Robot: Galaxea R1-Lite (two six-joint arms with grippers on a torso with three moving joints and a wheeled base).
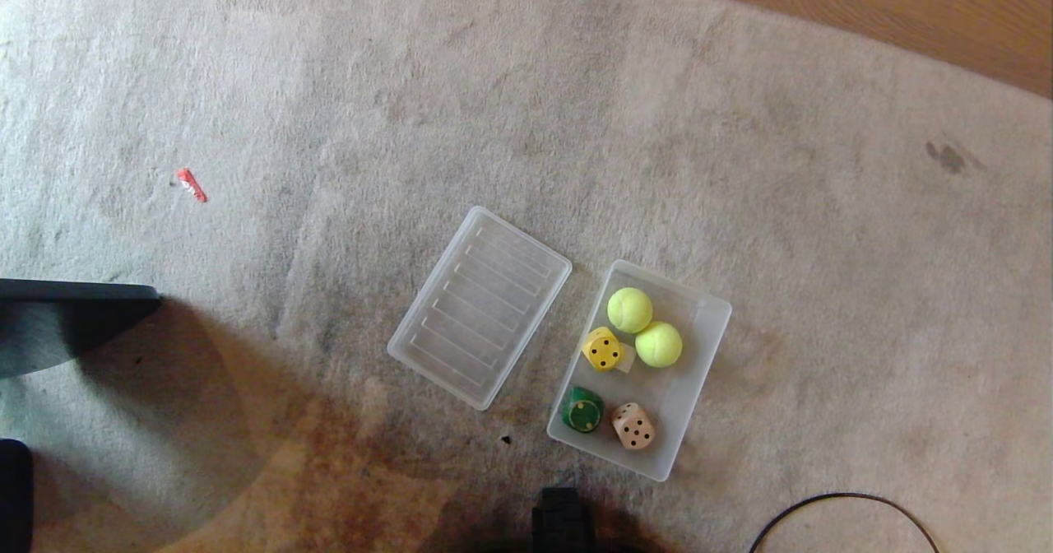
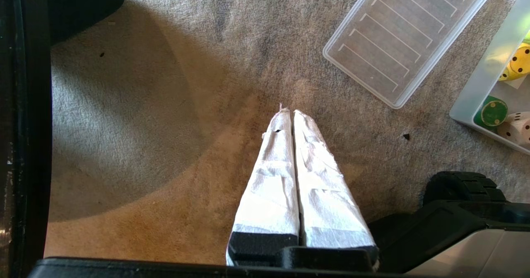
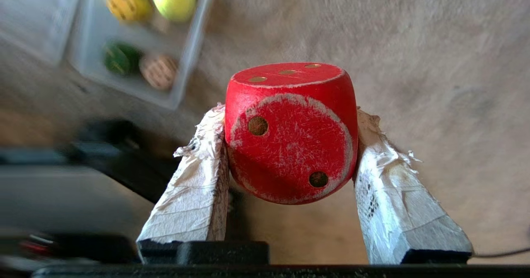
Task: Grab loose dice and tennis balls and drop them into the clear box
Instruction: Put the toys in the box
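Note:
The clear box [image 1: 706, 313] lies on the carpet and holds two tennis balls [image 1: 630, 309] [image 1: 659, 344], a yellow die [image 1: 603, 349], a dark green die [image 1: 582, 410] and a tan die [image 1: 633, 426]. My right gripper [image 3: 292, 121] is shut on a red die [image 3: 292, 131], held above the carpet off to one side of the box [image 3: 194, 42]; it is outside the head view. My left gripper [image 2: 290, 111] hangs shut and empty over the carpet, well short of the box [image 2: 468, 104].
The flat ribbed lid [image 1: 481, 306] lies on the carpet beside the box. A small red scrap [image 1: 191, 184] lies far left. A dark robot part [image 1: 66, 314] juts in at left, a black cable [image 1: 839, 499] curves at bottom right. Wood floor [image 1: 905, 10] borders the carpet.

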